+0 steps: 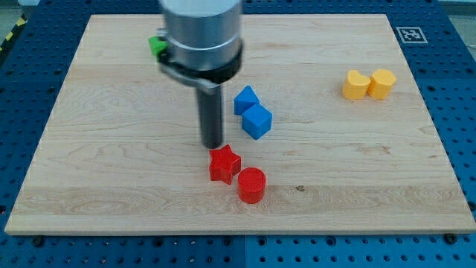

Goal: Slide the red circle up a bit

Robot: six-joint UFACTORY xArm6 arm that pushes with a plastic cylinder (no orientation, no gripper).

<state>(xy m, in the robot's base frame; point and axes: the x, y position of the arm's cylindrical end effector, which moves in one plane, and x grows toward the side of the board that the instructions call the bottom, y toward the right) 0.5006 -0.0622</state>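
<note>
The red circle point(251, 184) lies on the wooden board point(111, 164) below the middle, towards the view's bottom. A red star point(224, 164) sits touching it at its upper left. My tip point(213, 144) is the lower end of the dark rod and stands just above and left of the red star, close to it. The tip is up and to the left of the red circle, with the star between them.
Two blue blocks point(253, 112) sit side by side right of the rod. A yellow heart point(356, 84) and a yellow hexagon-like block point(382, 83) sit together at the view's right. A green block point(157, 45) is partly hidden behind the arm at the top.
</note>
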